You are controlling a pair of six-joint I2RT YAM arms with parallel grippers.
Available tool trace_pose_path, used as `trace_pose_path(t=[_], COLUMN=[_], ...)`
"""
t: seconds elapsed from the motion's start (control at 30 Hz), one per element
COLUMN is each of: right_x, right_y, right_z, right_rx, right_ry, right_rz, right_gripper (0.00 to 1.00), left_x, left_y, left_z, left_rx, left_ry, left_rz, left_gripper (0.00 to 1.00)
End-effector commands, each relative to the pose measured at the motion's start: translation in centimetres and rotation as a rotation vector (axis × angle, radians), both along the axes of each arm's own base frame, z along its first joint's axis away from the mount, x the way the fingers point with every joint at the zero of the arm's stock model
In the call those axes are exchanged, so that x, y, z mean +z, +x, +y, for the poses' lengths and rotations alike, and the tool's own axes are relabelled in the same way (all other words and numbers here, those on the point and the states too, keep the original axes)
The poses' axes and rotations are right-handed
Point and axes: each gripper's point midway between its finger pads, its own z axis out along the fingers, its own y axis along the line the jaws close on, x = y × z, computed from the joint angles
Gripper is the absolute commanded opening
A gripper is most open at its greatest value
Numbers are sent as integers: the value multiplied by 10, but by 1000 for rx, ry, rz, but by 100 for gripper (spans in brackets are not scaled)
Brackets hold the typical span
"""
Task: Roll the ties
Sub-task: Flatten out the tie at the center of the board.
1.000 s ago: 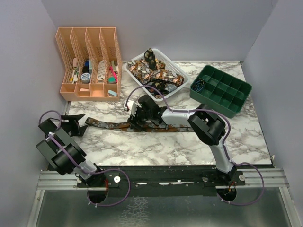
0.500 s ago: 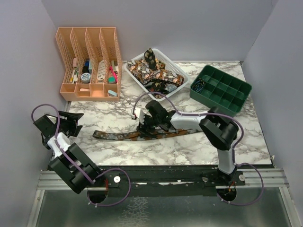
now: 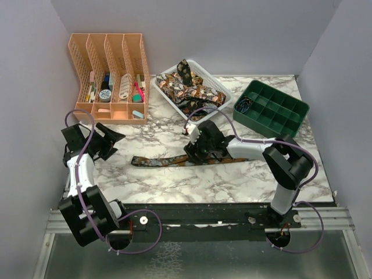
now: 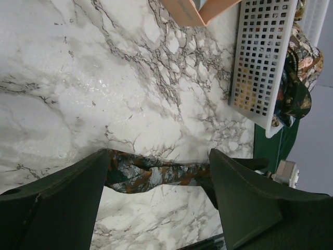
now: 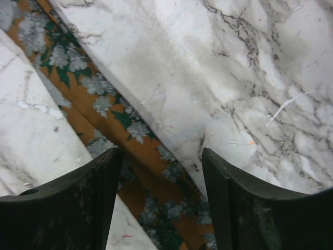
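Observation:
One patterned tie lies stretched left to right across the marble table. My right gripper is down over its middle. In the right wrist view it stands open, and the orange and grey tie runs slantwise beneath and between the fingers. My left gripper hovers open to the left of the tie's free end. In the left wrist view that gripper frames the tie's end without touching it. More ties are heaped in the white basket.
An orange desk organizer with small items stands at the back left. A green compartment tray sits at the back right. The white basket and the green tray also show in the left wrist view.
The right gripper has drawn back to the right, and the tie has slid that way with it. The left arm has swung inward over the table and its jaws have widened.

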Motion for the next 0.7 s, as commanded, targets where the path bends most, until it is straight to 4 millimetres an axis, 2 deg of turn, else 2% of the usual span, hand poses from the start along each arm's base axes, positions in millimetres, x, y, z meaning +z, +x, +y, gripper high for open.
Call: trace_pose_path(t=[0.0,0.1,0.13,0.17,0.23,0.27,0.4,0.47,0.53,0.67], right_x=[35,68,74,78,81,81,74,71,65,44], right_y=[-16,-20,-21,-22,-26,-27,-32,-37,-40,-51], right_z=[17,41,48,55,70,79,117,136,154,176], right_rx=[-29,-15,-9,0,17,21,-1,0,-15,9], right_ry=[147,283,305,319,331,332,351,381,389,340], right_rz=[90,126,139,151,162,157,194,211,219,241], right_gripper=[70,73,80,84,84,81,56,47,42,35], left_x=[-5,-9,-10,-11,-13,-15,-22,-26,-30,-38], left_y=[-18,-23,-23,-24,-24,-23,-22,-22,-22,-23], left_z=[-2,-1,-2,-1,0,2,7,9,10,10], left_rx=[-39,-22,-21,-21,-17,-11,20,24,30,25], left_ry=[96,108,108,108,110,113,114,110,111,105], left_rz=[88,102,106,110,122,130,168,184,201,223], left_gripper=[80,80,80,80,80,80,80,80,80,79])
